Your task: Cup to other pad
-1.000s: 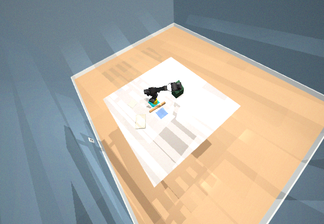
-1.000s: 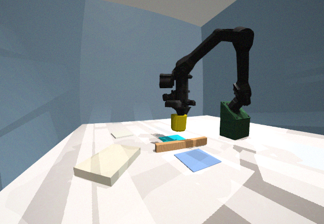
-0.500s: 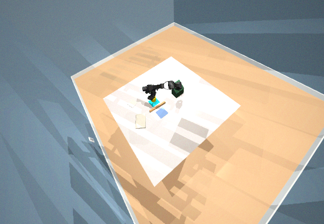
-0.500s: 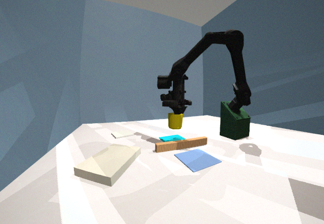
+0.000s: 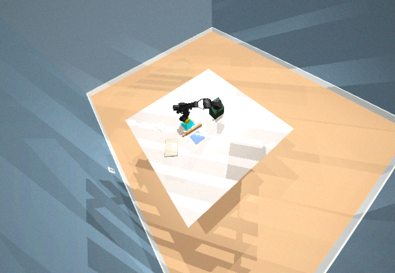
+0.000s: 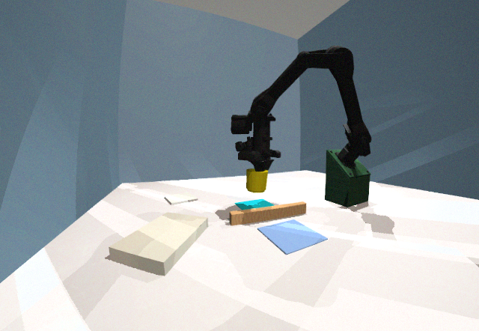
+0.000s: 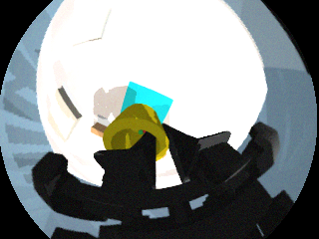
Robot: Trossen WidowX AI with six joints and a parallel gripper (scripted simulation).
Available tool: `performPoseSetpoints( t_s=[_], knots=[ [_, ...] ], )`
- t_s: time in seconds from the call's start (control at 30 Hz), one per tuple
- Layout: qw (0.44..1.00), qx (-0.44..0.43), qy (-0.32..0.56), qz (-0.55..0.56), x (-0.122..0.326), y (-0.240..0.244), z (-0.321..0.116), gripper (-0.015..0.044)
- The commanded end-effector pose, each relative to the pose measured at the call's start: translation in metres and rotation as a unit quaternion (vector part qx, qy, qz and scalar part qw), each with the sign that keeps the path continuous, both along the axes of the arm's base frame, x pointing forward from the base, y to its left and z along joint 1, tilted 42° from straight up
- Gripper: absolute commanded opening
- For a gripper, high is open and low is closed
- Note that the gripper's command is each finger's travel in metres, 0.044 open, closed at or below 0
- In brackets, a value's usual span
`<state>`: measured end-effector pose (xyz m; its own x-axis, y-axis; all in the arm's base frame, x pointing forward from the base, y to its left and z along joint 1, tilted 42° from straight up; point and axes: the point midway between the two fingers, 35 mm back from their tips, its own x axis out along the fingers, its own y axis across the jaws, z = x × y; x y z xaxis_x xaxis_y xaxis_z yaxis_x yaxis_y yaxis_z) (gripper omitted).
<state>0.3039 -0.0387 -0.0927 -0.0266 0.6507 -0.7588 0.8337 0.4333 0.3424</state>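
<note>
Above the teal pad, clear of the table, we find the yellow cup hanging upright in the air. Its long axis runs vertical and its open mouth faces up into the gripper. The jaws come down from straight above and pinch the cup at its rim; in the wrist view one finger appears to sit inside the mouth and one outside. We can see a marble inside the cup in the wrist view.

From the cup outward, the teal pad lies directly below it. Just in front of that pad, toward the exterior camera, a wooden bar lies flat across the path. Beyond the bar, on its near side, lies the light blue pad, which we judge to be where the cup came from.

We judge that the coming move turns on this line: the cup is already past the bar and must be lowered onto the teal pad and stay upright throughout. A pale block and a thin white tile lie off to the side, well apart from the route.
</note>
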Motion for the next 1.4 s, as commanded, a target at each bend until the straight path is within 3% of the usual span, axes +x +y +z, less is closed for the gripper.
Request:
performPoseSetpoints(
  t_s=[0.0,0.7,1.3,1.37],
  knots=[
    [1.0,0.003,0.006,-0.001,-0.003,0.006,-0.008,0.0],
    [1.0,0.005,0.007,-0.001,-0.005,0.03,-0.037,0.0],
    [1.0,0.001,0.003,0.001,-0.004,0.029,-0.036,0.0],
    [1.0,0.001,0.003,0.001,-0.004,0.029,-0.036,0.0052]
  ],
)
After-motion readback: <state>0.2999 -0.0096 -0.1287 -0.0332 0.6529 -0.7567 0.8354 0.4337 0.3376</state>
